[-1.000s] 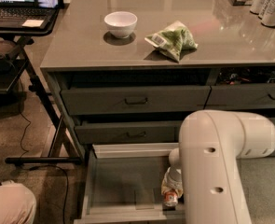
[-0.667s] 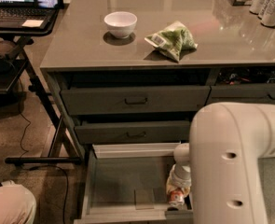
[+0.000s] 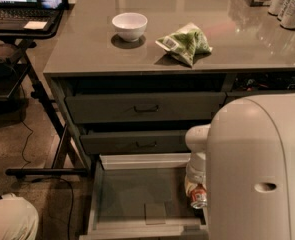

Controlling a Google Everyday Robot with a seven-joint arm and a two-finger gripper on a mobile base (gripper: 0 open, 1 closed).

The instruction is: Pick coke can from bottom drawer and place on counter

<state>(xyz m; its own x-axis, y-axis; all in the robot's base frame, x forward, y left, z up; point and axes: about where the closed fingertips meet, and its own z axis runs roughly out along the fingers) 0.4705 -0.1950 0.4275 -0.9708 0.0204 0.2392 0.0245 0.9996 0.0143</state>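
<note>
The bottom drawer (image 3: 137, 194) is pulled open, showing its grey floor and pale back panel. The coke can (image 3: 198, 198), red with a silver top, is held up in my gripper at the drawer's right side, partly hidden by my arm. My gripper (image 3: 195, 180) hangs down at the drawer's right side, shut on the can, below a white wrist link. My big white arm housing (image 3: 259, 169) covers the lower right of the view. The grey-brown counter (image 3: 87, 49) lies above the drawer cabinet.
A white bowl (image 3: 130, 25) and a green snack bag (image 3: 185, 42) sit on the counter. Pale cans (image 3: 287, 4) stand at its back right. Two shut handled drawers (image 3: 142, 108) are above. A black desk with a laptop (image 3: 22, 4) stands left, with its legs beside the drawer.
My arm housing has shifted right and grown larger in view. The wrist and gripper have risen at the drawer's right side, lifting the can.
</note>
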